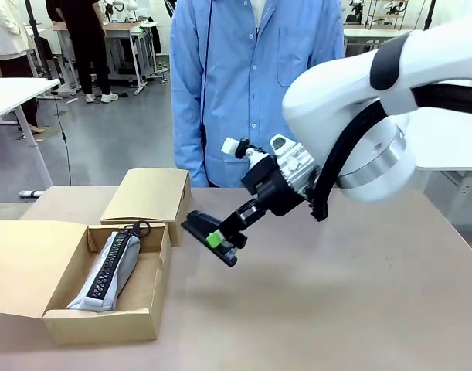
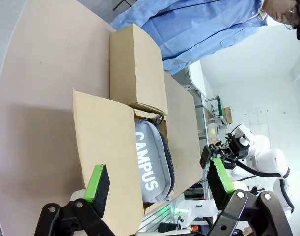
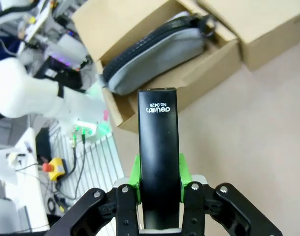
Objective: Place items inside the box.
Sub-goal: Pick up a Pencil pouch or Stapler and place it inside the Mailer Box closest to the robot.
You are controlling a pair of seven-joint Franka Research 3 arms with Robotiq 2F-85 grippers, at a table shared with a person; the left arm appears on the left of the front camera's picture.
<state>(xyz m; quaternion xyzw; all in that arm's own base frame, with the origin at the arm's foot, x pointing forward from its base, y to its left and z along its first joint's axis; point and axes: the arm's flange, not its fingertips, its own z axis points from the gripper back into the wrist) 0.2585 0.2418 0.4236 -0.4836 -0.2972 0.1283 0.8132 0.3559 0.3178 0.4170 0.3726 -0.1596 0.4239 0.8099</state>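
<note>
My right gripper [image 1: 220, 241] is shut on a black stapler [image 1: 207, 232] and holds it above the table just right of the open cardboard box [image 1: 104, 325]. From the right wrist camera the stapler [image 3: 158, 147] stands clamped between the green pads, pointing toward the box [image 3: 199, 78]. A grey zip pouch [image 1: 108, 270] lettered "CAMPUS" lies inside the box; it is also seen as the pouch [image 2: 150, 164] and the pouch [image 3: 154, 54]. My left gripper [image 2: 159, 184] is open off to the left of the box [image 2: 98, 142], with nothing between its fingers.
The box's large flap [image 1: 23, 263] spreads out to the left; another box, closed, stands at the back. A person in a blue shirt [image 1: 251, 77] stands at the table's far edge. Bare tabletop [image 1: 336, 301] stretches to the right of the box.
</note>
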